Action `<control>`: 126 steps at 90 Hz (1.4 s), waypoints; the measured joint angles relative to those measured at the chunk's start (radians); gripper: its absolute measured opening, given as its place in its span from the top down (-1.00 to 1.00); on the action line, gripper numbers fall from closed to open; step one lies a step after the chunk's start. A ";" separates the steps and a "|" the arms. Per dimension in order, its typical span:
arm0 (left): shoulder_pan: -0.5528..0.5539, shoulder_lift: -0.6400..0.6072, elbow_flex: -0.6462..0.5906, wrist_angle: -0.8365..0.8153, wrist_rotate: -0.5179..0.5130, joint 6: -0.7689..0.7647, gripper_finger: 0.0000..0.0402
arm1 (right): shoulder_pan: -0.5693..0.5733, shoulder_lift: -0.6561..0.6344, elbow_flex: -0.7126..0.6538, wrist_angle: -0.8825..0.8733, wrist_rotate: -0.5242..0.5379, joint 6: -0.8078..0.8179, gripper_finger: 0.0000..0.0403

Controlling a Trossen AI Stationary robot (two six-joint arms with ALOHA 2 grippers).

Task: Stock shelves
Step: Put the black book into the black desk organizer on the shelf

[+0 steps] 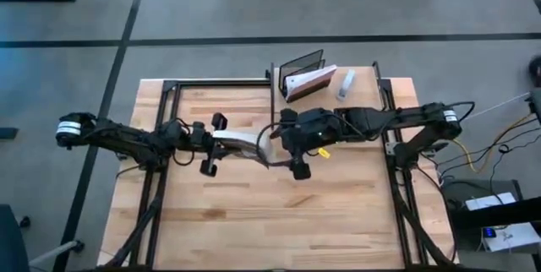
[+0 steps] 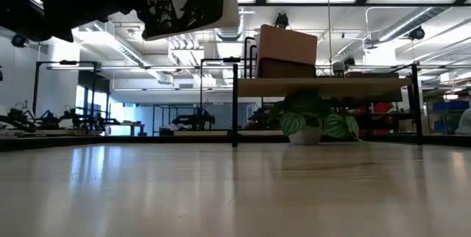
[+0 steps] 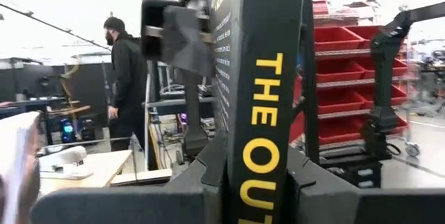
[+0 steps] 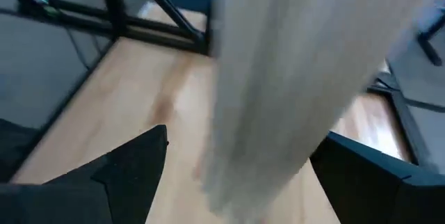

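A black book with yellow spine lettering [image 3: 268, 113] and pale page edges [image 1: 243, 143] hangs high over the table's middle, between my two grippers. In the low view it shows at the top left [image 2: 188, 1]. My left gripper [image 1: 221, 144] is shut on it from the left. My right gripper [image 1: 283, 144] is open, one finger on each side of the page block [image 4: 271, 99]. The shelves [image 2: 324, 86] stand on thin black legs at the table's far right [image 1: 359, 95]. My left gripper pinches the book at its spine [image 3: 268, 175] between its two fingers [image 3: 201, 182], coming level from the table's left. The book is lifted clear of the table. My right gripper's fingers [image 4: 132, 172] flank the page edge; I cannot tell whether they touch it.
On the shelves a black wire rack [image 1: 304, 62] holds a brown book [image 2: 287, 49], with a white object [image 1: 345, 84] beside it. A potted plant [image 2: 309, 123] shows under the shelf board. A person [image 3: 128, 78] stands in the room beyond. Bare wood lies along the near side [image 1: 270, 221].
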 joint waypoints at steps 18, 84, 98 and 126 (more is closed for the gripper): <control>0.000 0.005 0.021 0.011 -0.064 0.010 0.80 | 0.008 0.002 0.000 0.046 0.057 0.104 -0.60; 0.000 0.054 0.083 -0.002 -0.065 0.030 0.69 | 0.008 0.043 0.000 0.034 0.243 0.137 0.54; 0.000 0.044 0.079 -0.007 -0.064 0.042 0.67 | 0.007 0.040 0.000 0.026 0.245 0.123 0.84; 0.000 0.004 0.079 -0.124 -0.060 0.075 0.65 | 0.008 0.029 -0.001 -0.014 0.240 0.107 0.83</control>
